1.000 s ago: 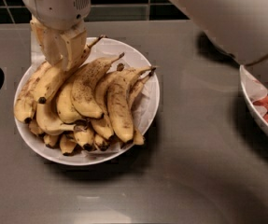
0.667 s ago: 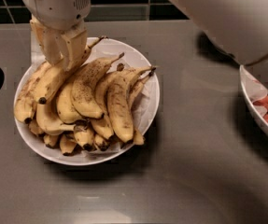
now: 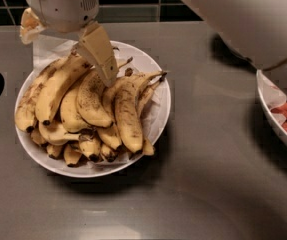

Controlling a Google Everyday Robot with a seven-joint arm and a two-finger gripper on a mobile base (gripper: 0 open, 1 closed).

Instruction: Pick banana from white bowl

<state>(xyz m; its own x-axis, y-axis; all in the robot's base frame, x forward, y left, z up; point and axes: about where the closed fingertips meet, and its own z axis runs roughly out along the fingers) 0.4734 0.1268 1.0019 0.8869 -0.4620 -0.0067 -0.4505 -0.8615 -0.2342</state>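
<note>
Softness looks likely: clasp the light banana (image 3: pixel 58 86) gently mid-body. Gripper (image 3: pixel 100 59) hangs over the white bowl's (image 3: pixel 164 91) far side; it is wide open.

The end effector (image 3: pixel 71 48) hovers over the banana (image 3: pixel 58 86) in the white bowl (image 3: pixel 148 64).

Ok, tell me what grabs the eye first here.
A heap of brown-flecked yellow bananas fills the wide, paper-lined white bowl at centre-left on the grey counter. The robot's white gripper hangs over the pile's back-left edge, above the long, plump, yellow banana. A smaller white bowl of red pieces sits at the right edge.
</note>
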